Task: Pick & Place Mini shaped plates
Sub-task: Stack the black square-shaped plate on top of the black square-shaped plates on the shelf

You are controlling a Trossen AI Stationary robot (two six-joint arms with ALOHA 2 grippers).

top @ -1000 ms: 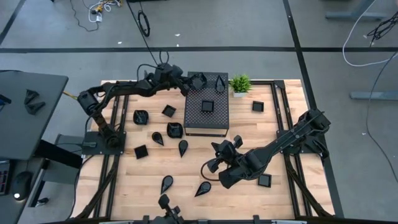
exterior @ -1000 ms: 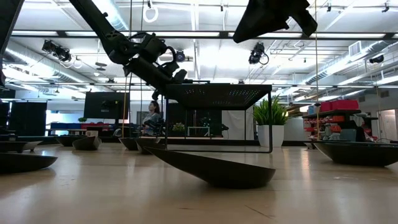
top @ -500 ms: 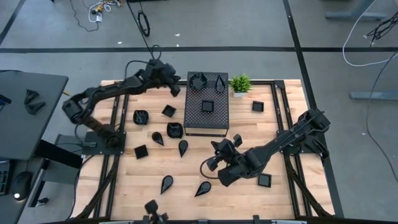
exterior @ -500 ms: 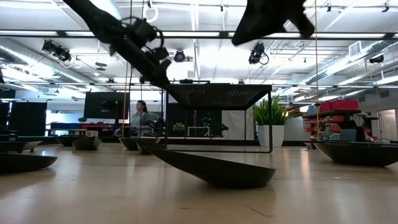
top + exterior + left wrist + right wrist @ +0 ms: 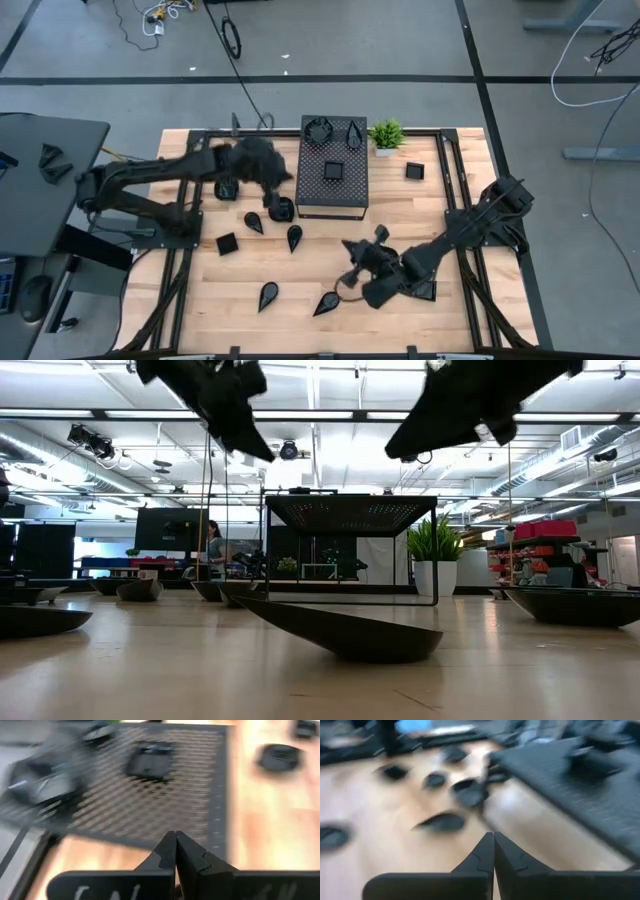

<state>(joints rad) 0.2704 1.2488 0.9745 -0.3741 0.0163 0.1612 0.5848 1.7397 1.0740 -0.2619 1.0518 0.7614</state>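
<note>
Table [image 5: 470, 170] carries the black perforated box [image 5: 333, 190] with three mini shaped plates [image 5: 334, 170] on top — the others lie scattered on the wood. Left pincer [image 5: 175, 851] is clenched and empty beside the box; right pincer [image 5: 493, 851] clenched too, above the front plates.

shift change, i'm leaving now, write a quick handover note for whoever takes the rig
Left gripper: shut, empty, above the table just left of the perforated box.
Right gripper: shut, empty, above the front middle of the table.
Done: three mini plates sit on the box, two at its back edge and one square near its centre.
Left: the rest lie loose on the wood, most left and in front of the box, like the teardrop, plus a square right of the potted plant.
</note>
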